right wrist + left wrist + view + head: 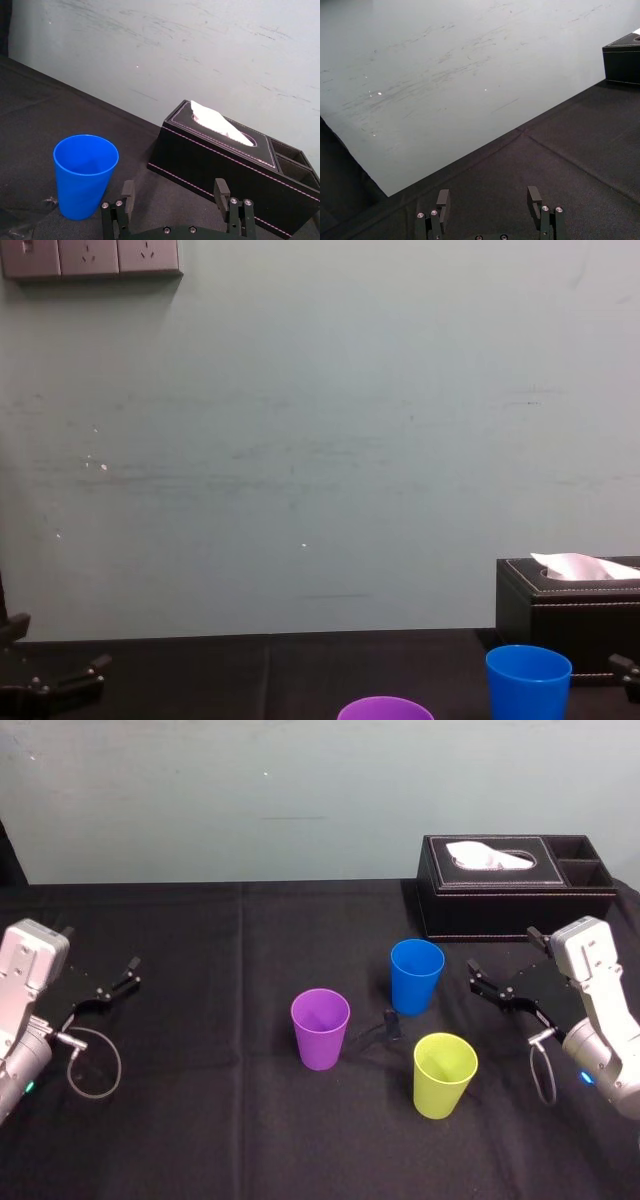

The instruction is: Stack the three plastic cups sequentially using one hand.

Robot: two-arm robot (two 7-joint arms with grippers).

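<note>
Three cups upright, apart, on black surface (190, 1120): purple cup (320, 1028), blue cup (416, 976), yellow-green cup (444, 1074). Right claw (174, 192) spread, empty, near blue cup. Left claw (488, 197) spread, parked at left. Risk: light cup tips or skids if clipped at rim.

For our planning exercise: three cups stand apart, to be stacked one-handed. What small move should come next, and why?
Probably ease the right gripper toward the blue cup. Its jaws are open and empty, that cup stands upright just ahead of it, and the purple cup and green cup stand separately, so nothing is stacked yet. The left gripper sits open at the far left.
</note>
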